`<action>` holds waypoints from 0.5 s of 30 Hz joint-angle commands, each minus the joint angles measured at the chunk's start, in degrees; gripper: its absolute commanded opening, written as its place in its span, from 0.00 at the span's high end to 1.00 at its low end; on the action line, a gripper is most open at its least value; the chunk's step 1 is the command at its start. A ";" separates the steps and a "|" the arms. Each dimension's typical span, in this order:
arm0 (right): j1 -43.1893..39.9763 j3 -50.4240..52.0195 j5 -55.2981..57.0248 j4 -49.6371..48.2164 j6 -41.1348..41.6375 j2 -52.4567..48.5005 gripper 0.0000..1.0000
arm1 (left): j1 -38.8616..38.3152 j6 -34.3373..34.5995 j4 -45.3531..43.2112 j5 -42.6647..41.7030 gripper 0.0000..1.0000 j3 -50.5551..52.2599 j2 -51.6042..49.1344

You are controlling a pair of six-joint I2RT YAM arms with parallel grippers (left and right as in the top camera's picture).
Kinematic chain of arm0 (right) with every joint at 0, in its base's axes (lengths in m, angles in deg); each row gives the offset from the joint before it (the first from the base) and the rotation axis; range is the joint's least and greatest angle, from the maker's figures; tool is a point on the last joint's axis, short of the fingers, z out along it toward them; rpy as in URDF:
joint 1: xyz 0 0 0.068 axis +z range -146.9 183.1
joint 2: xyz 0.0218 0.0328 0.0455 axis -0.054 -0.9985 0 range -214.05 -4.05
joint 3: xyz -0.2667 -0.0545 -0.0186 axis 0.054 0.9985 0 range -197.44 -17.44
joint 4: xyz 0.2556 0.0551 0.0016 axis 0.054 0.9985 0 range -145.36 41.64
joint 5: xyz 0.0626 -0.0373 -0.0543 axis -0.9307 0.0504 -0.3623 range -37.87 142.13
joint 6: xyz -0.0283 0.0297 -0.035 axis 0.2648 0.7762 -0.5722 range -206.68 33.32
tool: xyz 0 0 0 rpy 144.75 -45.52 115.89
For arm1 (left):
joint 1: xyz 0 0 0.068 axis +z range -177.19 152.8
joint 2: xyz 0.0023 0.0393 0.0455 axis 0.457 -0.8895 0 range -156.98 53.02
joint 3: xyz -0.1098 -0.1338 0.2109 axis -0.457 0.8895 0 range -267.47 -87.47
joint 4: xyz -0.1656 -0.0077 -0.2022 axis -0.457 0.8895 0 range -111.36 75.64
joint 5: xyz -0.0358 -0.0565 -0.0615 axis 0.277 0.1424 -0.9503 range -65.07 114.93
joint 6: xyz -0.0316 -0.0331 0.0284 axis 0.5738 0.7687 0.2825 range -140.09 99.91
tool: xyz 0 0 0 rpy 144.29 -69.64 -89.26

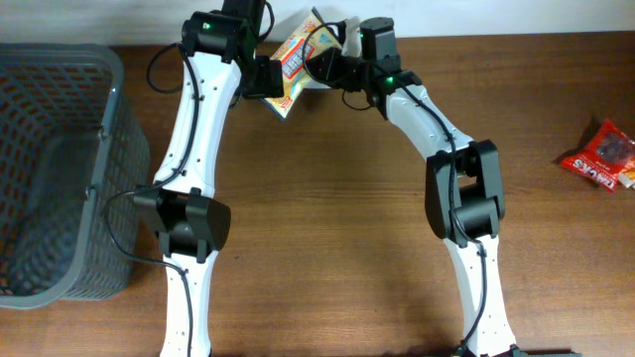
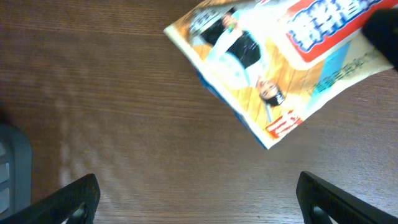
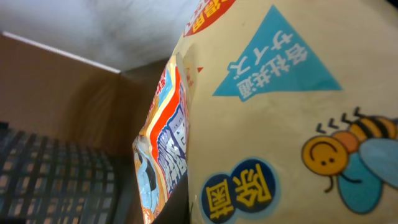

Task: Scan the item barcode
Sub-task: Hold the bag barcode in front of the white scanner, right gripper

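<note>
The item is a yellow and orange cleaning-wipes packet (image 1: 296, 58) with blue and red print, held off the table at the back. My right gripper (image 1: 323, 61) is shut on its right end. In the right wrist view the packet (image 3: 280, 124) fills most of the frame, and one dark finger (image 3: 181, 208) shows against it at the bottom. My left gripper (image 1: 264, 83) is just left of the packet and open. In the left wrist view its fingertips (image 2: 74, 199) stand wide apart over bare wood, with the packet (image 2: 267, 56) ahead of them. No barcode shows in any view.
A grey mesh basket (image 1: 60, 169) stands at the table's left edge and also shows in the right wrist view (image 3: 56, 180). A red snack packet (image 1: 600, 157) lies at the far right. A white wall runs behind the table.
</note>
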 commanded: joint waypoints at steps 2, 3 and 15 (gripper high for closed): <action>-0.20 -1.86 -3.28 -0.63 -1.20 1.09 0.96 | -0.07 -0.04 0.07 0.44 0.01 0.15 -0.09; -0.20 -2.01 -3.28 -0.66 -1.27 1.29 0.96 | -0.09 -0.04 0.07 0.44 0.01 0.15 -0.09; -2.51 -7.87 7.39 12.63 -5.70 0.37 0.96 | -0.61 -0.04 0.07 0.44 0.01 0.15 -0.09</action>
